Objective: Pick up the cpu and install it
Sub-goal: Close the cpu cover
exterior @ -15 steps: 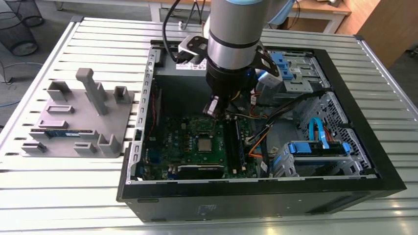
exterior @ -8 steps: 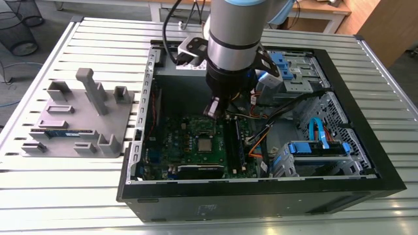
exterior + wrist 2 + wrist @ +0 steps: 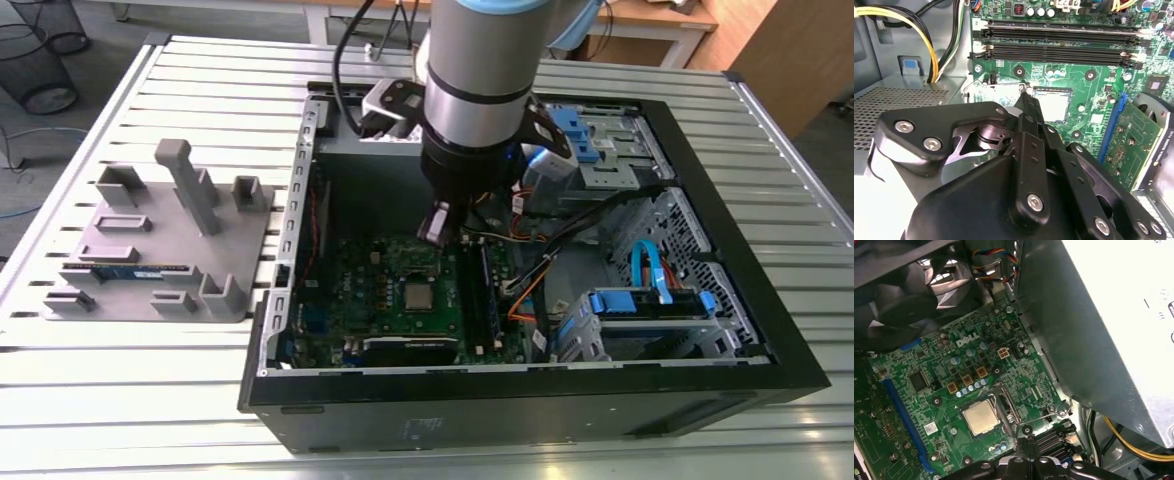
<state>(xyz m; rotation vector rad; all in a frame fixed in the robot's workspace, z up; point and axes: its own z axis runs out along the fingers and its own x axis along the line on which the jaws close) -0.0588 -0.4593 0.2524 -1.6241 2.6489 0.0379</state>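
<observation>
cpu (image 3: 979, 417) socketed, gripper (image 3: 1026, 95) near, holder (image 3: 160, 245) in exterior view

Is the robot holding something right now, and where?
Nothing. The gripper has its jaws shut and empty; the cpu sits on the motherboard, apart from them.

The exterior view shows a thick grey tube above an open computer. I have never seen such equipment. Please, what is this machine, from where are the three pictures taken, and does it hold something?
The tube is a robot arm; its gripper hangs inside the open computer case, which lies on a slatted metal table. The exterior view comes from a camera off the arm; both wrist views come from cameras riding on it. The cpu lies in its socket on the green board, not in the gripper. A grey holder stands beside the case.
</observation>
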